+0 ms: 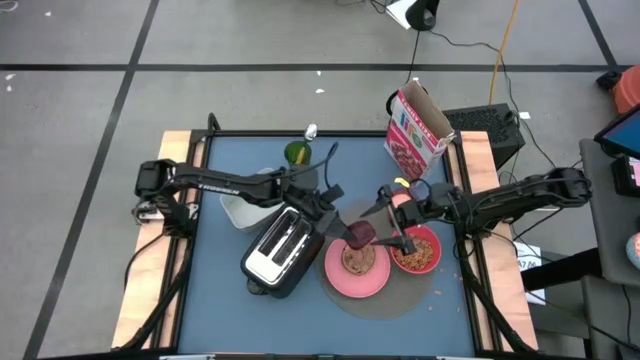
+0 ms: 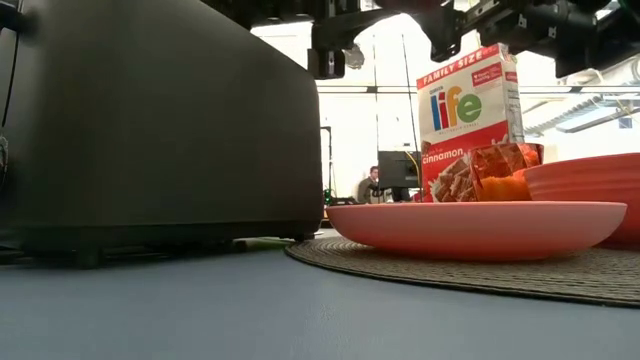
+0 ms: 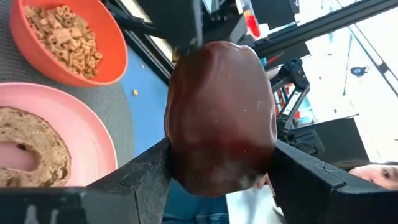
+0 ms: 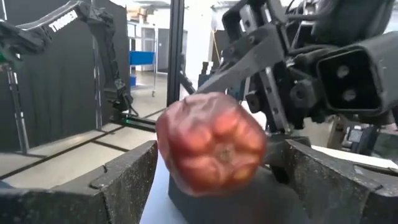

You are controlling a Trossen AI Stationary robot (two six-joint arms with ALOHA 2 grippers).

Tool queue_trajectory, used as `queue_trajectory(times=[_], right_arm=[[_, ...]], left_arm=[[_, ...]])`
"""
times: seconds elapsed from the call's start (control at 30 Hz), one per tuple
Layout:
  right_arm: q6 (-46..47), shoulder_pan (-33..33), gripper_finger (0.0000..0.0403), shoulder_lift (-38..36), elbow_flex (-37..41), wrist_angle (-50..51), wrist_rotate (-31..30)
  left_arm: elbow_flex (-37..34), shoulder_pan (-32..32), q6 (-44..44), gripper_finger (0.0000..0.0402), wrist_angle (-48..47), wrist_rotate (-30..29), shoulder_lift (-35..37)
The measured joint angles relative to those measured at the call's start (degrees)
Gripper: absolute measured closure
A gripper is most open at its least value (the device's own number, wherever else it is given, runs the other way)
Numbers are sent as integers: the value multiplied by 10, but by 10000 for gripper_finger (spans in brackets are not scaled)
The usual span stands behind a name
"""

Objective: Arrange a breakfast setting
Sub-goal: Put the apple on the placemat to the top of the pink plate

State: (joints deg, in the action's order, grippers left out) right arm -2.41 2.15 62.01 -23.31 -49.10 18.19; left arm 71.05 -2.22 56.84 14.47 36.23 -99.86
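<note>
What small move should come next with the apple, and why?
Probably the right gripper should close on the apple. The left gripper holds it above the pink plate, and the right fingers stand open on either side of it, apparently not yet gripping.

The toaster (image 2: pixel 160 120) was cut off at nine and twelve o'clock in the low view. There the bowl (image 2: pixel 590 185) ran past three o'clock, and the fruit was out of sight. The bread (image 3: pixel 28 149) was cropped at nine o'clock in the left wrist view.
</note>
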Motion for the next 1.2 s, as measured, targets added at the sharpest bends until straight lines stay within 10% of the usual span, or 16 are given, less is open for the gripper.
queue_trajectory(times=[1.2], right_arm=[[8,2,148,29,0,-47,16]], left_arm=[[0,-3,23,158,7,-14,-3]])
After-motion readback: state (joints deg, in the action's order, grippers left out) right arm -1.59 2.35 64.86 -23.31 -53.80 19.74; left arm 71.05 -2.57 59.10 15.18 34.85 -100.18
